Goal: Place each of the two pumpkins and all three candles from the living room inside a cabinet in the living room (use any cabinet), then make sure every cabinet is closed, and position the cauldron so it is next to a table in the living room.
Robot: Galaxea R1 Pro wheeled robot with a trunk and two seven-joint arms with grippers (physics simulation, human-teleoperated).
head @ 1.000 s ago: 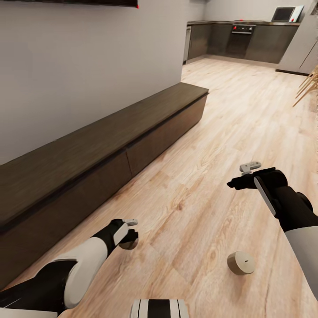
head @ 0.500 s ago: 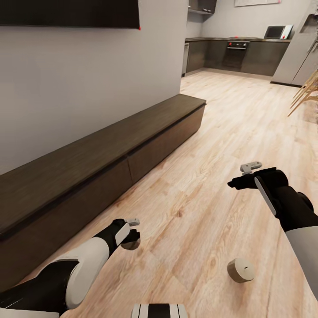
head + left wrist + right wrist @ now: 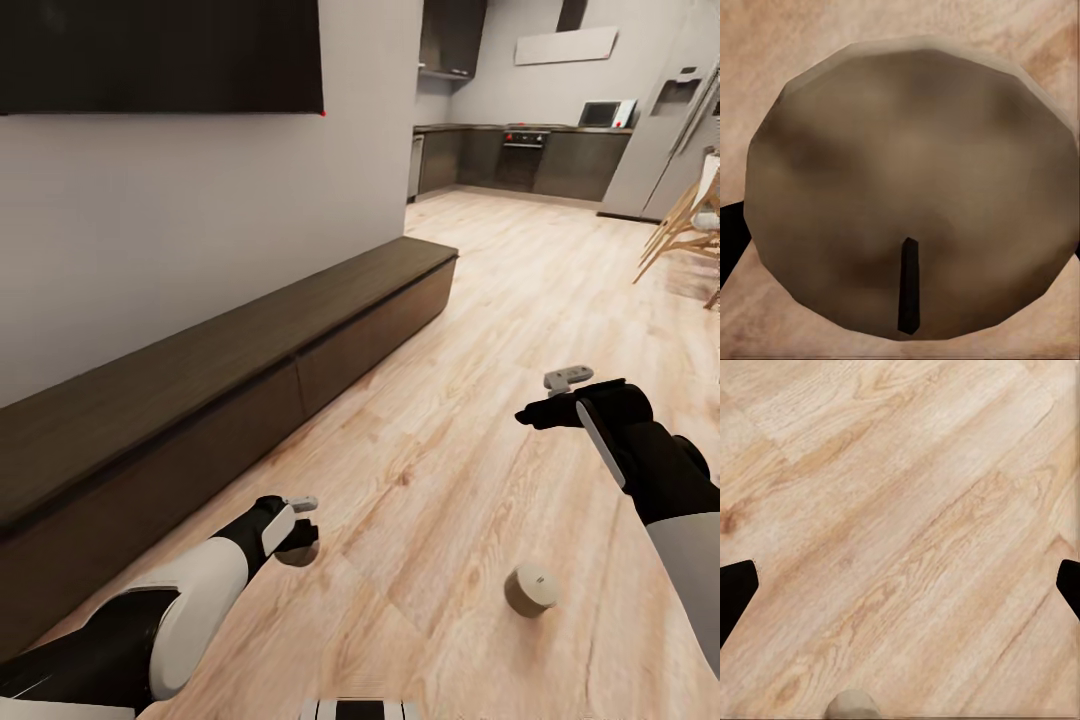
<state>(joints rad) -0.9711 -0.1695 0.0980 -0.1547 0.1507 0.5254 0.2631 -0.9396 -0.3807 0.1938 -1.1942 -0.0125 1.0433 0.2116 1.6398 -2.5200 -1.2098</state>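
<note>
Left claw carrying a candle; second candle lying loose on the floor.

Your left claw (image 3: 297,538) is gripping a candle (image 3: 911,187) by its round side; in the left wrist view the candle's flat wicked end is facing the camera, with one dark finger (image 3: 729,240) showing at its edge. Your right claw (image 3: 535,410) is hanging spread apart over bare floor (image 3: 470,330), holding nothing. The second candle (image 3: 530,589) is standing on the floor below that right arm, wick up. The cabinet (image 3: 250,380) is running along the wall to your left, its doors looking closed. Judgement: these candles are probably light, stiff and smooth-sided, so they may slip or roll; you are best taking the loose one across its curved wall, mid-height, squeezing gently.
</note>
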